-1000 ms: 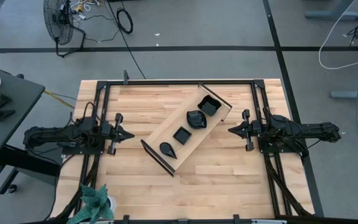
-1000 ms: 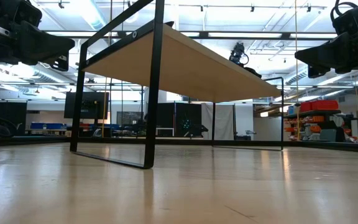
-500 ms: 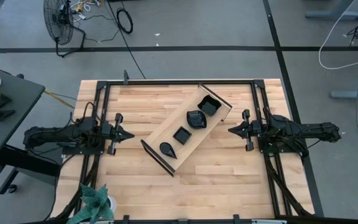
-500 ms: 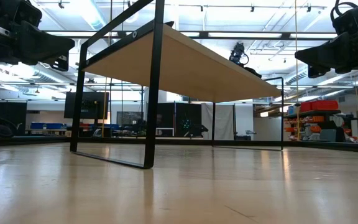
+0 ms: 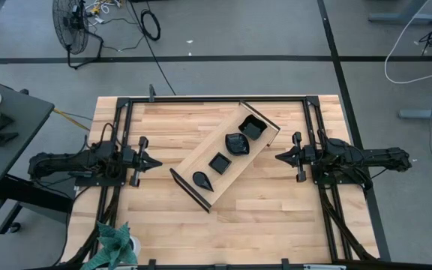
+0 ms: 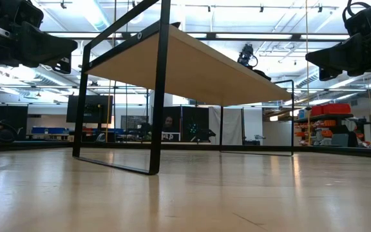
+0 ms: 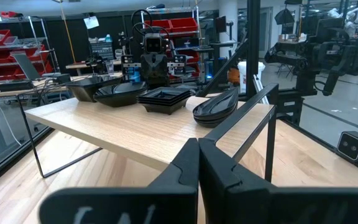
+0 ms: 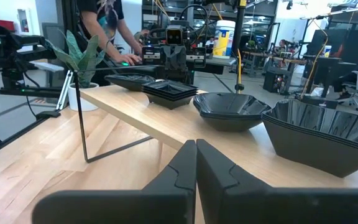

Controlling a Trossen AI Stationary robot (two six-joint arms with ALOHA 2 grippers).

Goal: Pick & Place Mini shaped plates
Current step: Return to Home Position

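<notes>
Nothing on the table has moved; only a person [image 6: 167,124] far behind has come into sight in the low view. My left gripper [image 5: 158,161] and right gripper [image 5: 278,157] hang pinched closed and empty, each apart from the black ends of the shelf [image 5: 198,156]. Four stacks of mini shaped plates [image 5: 220,162] sit along its top; from table height that top hides them, and I can't count each stack. Bare table [image 5: 276,214] lies all round.

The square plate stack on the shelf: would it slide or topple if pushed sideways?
The square plate stack looks glossy and rigid, so it would probably slide on the smooth wood shelf. Its plates nest low and wide, so toppling seems unlikely, though the top one might shift.
</notes>
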